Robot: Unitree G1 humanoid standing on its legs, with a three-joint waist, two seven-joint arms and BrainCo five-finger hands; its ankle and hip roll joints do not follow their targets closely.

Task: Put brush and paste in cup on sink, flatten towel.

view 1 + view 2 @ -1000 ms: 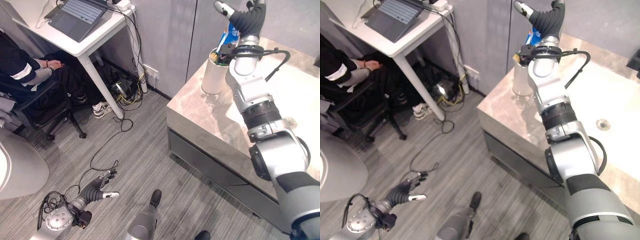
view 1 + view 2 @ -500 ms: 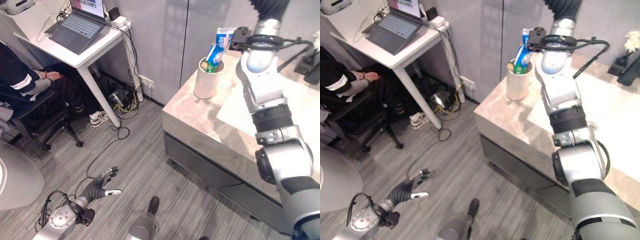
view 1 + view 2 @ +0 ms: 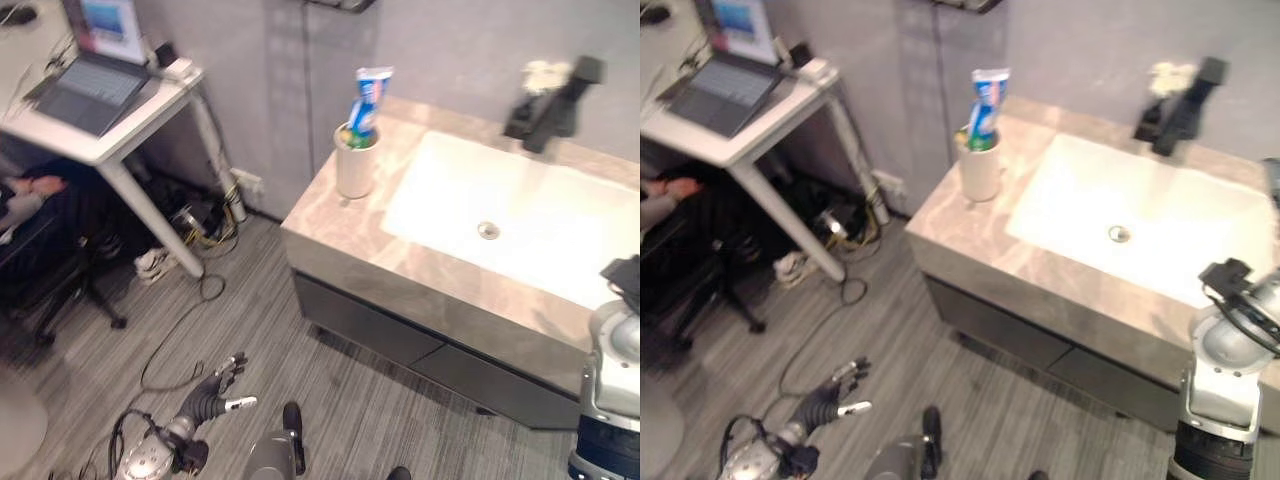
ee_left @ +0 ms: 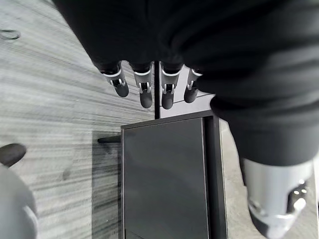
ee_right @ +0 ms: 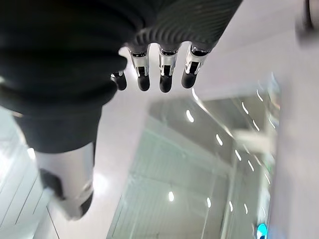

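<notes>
The cup stands on the counter, at its far left corner just beside the sink, and the paste rises out of it nearly upright, tilted a touch, with something green at the rim that may be the brush, too small to call. So that half of the job looks done from here. The towel is the open question: I can't pick one out on the counter or in the basin, only a pale bundle by the dark tap at the back, and I can't tell what that is. The left hand hangs low over the floor, well apart from everything on the counter, its fingers straight and loosely spread, holding nothing. The right hand shows in its own wrist view with fingers extended side by side against a bright backdrop, empty too; in the head views the right arm sits at the lower right, just by the counter's near right end. That makes the right the nearer arm for anything lying by the sink, I'd judge, and the reach runs forward and leftward across the basin. The risk is sweeping the cup if it goes wide.
</notes>
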